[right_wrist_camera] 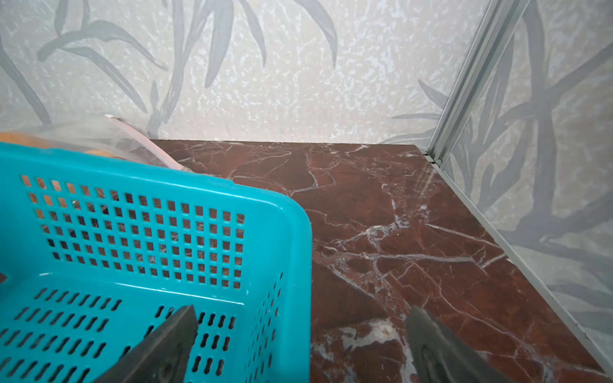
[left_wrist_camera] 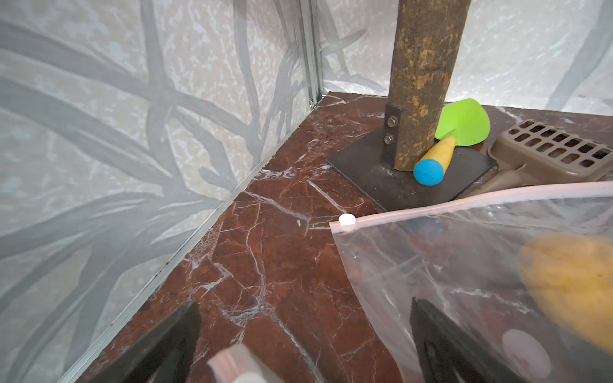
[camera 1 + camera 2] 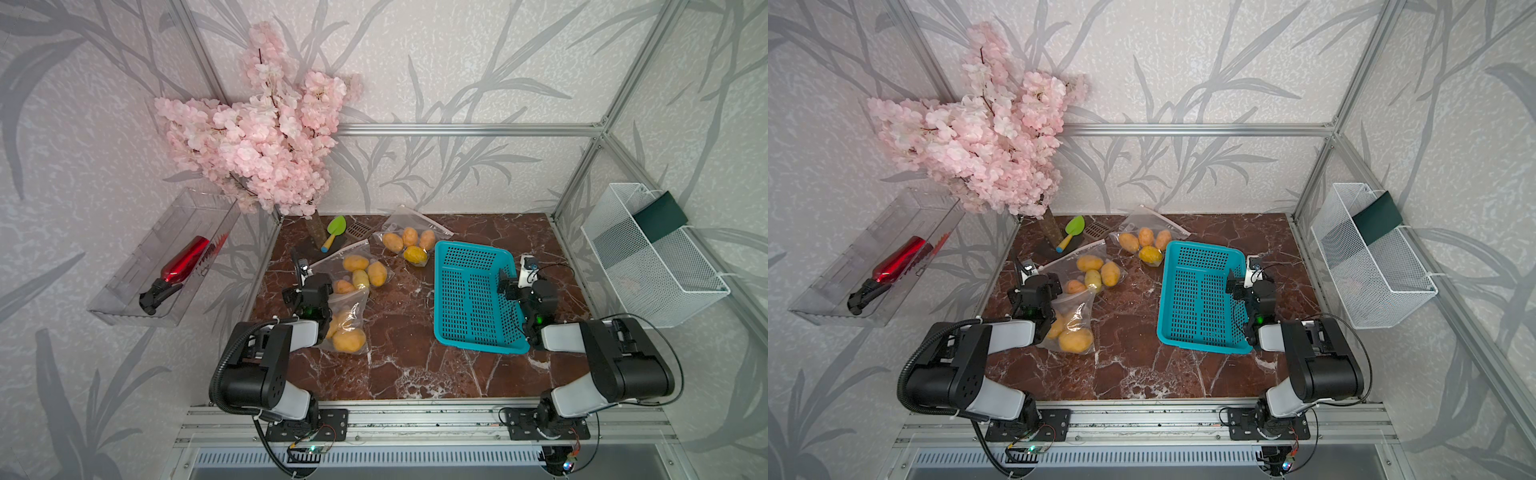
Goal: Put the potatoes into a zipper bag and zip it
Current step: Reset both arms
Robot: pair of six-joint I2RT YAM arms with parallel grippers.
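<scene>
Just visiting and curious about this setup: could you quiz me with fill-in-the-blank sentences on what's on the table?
The teal basket is ___. The potatoes sit in ___ clear zipper bags. The small shovel has a ___ blade.
Missing words: empty; three; green.

No text, label, brand or number is legible anywhere, neither on the teal basket (image 3: 469, 299) nor on the zipper bags (image 3: 406, 220) left of it.

Marble table (image 3: 399, 365) w/ 3 zip bags (image 3: 332, 259), teal basket (image 3: 469, 255), trowel (image 3: 334, 230), scoop (image 3: 359, 229), tree base (image 2: 371, 172).
</scene>
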